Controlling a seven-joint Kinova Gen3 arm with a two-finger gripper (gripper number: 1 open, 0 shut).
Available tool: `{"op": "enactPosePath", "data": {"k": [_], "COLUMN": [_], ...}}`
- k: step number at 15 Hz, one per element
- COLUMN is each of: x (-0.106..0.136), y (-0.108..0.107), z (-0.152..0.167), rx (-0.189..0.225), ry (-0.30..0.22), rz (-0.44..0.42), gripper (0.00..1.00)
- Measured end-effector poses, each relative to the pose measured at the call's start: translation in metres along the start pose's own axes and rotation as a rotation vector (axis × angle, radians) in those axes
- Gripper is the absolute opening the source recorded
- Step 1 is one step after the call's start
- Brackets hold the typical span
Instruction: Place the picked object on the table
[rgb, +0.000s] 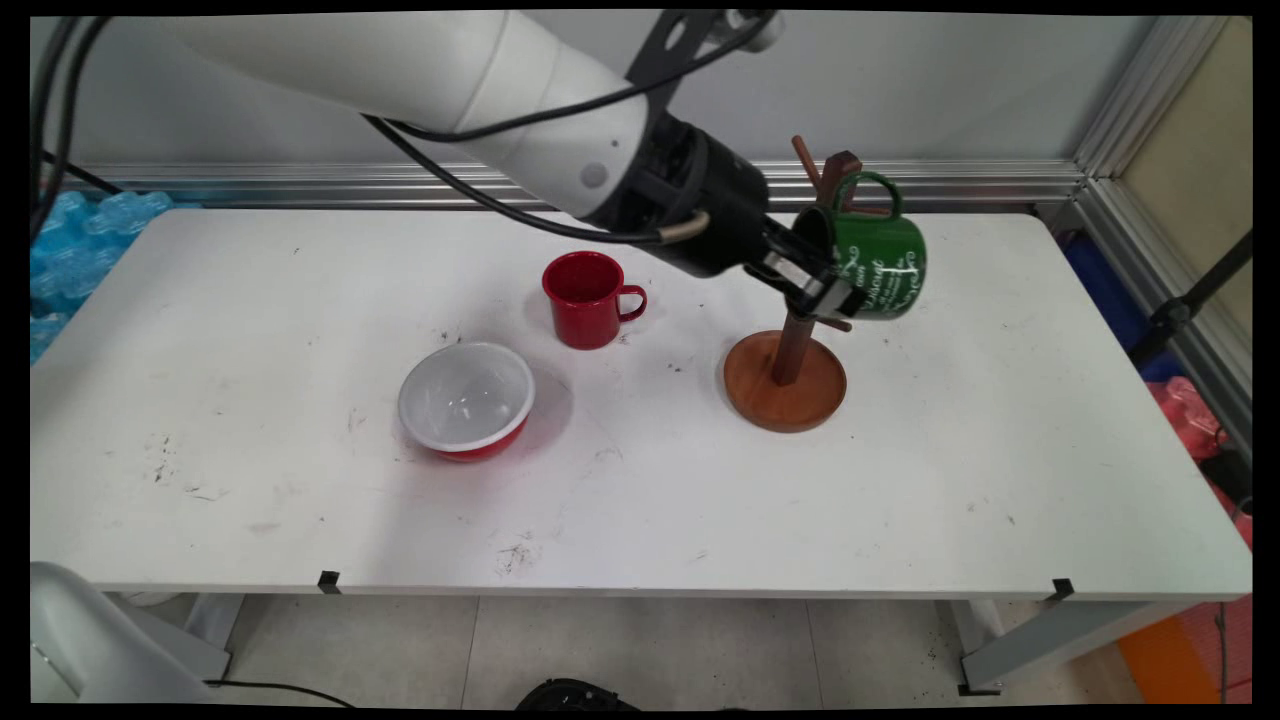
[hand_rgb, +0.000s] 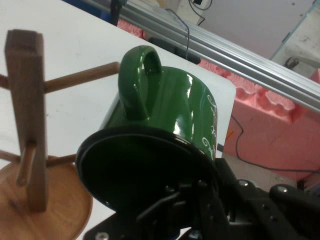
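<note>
On the white surface (rgb: 900, 480) stands a wooden mug tree (rgb: 790, 350). Beside its pegs, in the air, the claw (rgb: 835, 295) is clenched on the rim of a green enamel mug (rgb: 885, 262): probably light, rigid, slick.

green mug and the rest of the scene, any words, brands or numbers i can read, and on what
green mug: white script lettering runs along its side, too small and curly to read in either view.
red mug, bowl, wooden mug tree, table: no text visible.
Nothing else legible.
</note>
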Motion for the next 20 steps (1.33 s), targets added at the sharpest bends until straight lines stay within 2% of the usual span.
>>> {"op": "enactPosePath", "data": {"k": [5, 10, 20], "x": [-0.003, -0.01, -0.03], "y": [-0.011, -0.023, -0.046], "z": [-0.025, -0.049, -0.079], "rx": [0.013, 0.021, 0.091], "ry": [-0.029, -0.086, -0.264], "rz": [0.045, 0.132, 0.302], "gripper": [0.0, 0.0, 0.0]}}
